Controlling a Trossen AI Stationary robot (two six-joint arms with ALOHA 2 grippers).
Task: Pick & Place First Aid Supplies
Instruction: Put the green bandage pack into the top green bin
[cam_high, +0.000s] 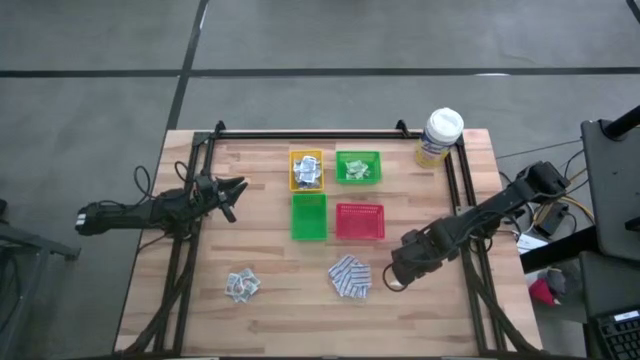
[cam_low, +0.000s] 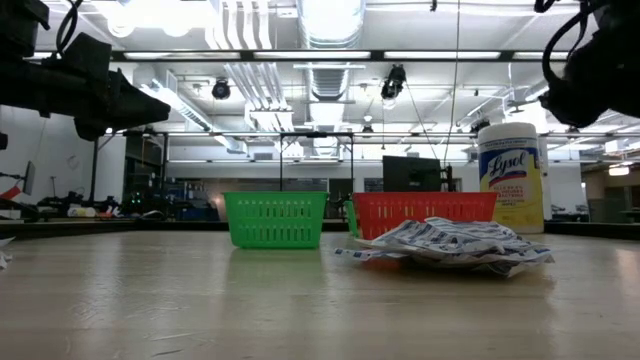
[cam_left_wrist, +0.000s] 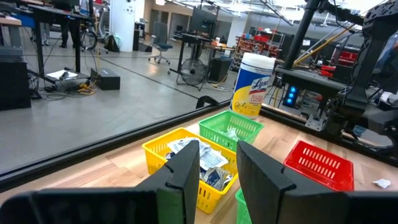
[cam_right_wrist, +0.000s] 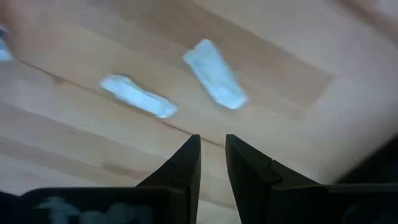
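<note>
Two pale strips (cam_right_wrist: 211, 73) lie on the table (cam_high: 300, 320) just ahead of right hand (cam_right_wrist: 212, 155), fingers slightly parted and empty, so pick step: next, drop onto one, pinch; left hand (cam_left_wrist: 214, 171) idles slightly parted near yellow tray (cam_left_wrist: 163, 152).

Light wooden table (cam_high: 300, 310) with a dark frame; yellow tray (cam_high: 306, 170) filled with white-grey sachets (cam_high: 305, 172); two green trays, one (cam_high: 358, 167) holding pale green strips (cam_high: 358, 170), the other (cam_high: 308, 217) just green; red tray (cam_high: 359, 221); yellow canister (cam_high: 438, 137) with white lid and blue lettering; blue-and-white patterned pads (cam_high: 350, 276) in a pile; white-grey packets (cam_high: 241, 285) in a smaller pile; two pale strips (cam_right_wrist: 214, 73) on the wood; both arms dark
</note>
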